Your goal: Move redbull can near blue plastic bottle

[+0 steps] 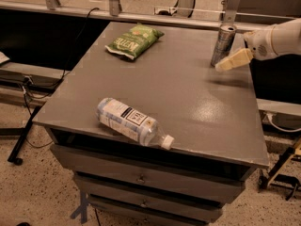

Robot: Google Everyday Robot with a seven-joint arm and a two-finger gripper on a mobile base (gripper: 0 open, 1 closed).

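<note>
The redbull can (pixel 222 44) stands upright near the far right edge of the grey table (pixel 188 102). The blue plastic bottle (pixel 129 120) lies on its side at the front edge, its white cap pointing right. My gripper (pixel 226 63) reaches in from the right on a white arm. It hangs just right of the can's lower half, very close to it. It holds nothing that I can see. The can and the bottle are far apart, across most of the table.
A green chip bag (pixel 134 40) lies at the far left of the table. Drawers (pixel 141 178) are below the table top. A metal rail with posts (pixel 141 15) runs behind the table. Cables and a stand leg lie on the floor at left.
</note>
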